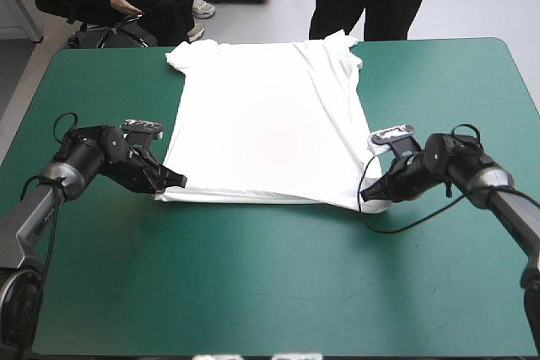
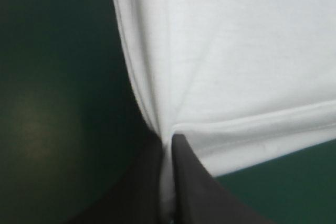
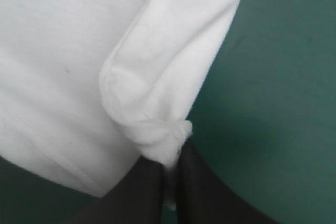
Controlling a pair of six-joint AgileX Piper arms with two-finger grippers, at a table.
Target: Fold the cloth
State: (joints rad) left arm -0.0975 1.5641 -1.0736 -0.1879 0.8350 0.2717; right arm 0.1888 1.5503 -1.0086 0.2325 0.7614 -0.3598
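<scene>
1. The T-shirt [image 1: 266,132] is spread flat on the teal-green surface [image 1: 278,284], with the collar toward the far edge and the hem toward the near edge.
2. The left hem corner [image 2: 169,129] is clamped between the left fingers [image 1: 175,181], which are all but closed on the fabric.
3. The right hem corner [image 3: 167,136], bunched into a small wad, is clamped likewise between the right fingers [image 1: 369,196].
4. Bare surface is seen on both outer sides of the arms.

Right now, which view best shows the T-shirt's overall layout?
High view: most of the T-shirt shows, spread out, its near corners pinched by the left gripper and the right gripper. Each wrist view shows only its own pinched corner.
</scene>
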